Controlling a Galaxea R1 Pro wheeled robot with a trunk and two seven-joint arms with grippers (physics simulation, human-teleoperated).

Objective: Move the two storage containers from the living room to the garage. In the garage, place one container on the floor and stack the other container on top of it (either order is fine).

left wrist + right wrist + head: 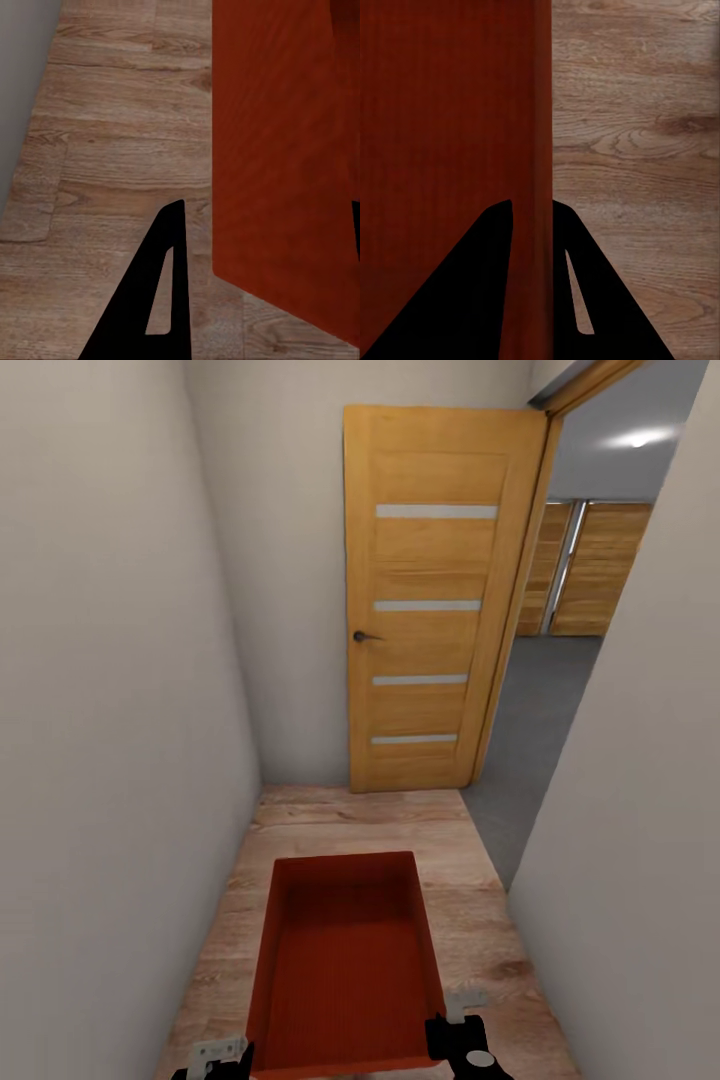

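Looks like the carrying leg: it's standing in a narrow hallway with one red bin (345,965) held out front, above the wood floor (330,820). The left hand (215,1060) sits at the bin's near left corner; can't tell whether it's pinching the wall. The right hand (532,217) is pinching the bin's right wall, a finger on either side. Bin's empty. Next it needs to swing right, past the open door (435,600), onto the grey floor (530,740) beyond.

White walls (120,690) are hemming in the narrow corridor on both sides; the wooden door (435,600) is standing swung open ahead, leaving a clear opening at right onto grey floor (530,730).
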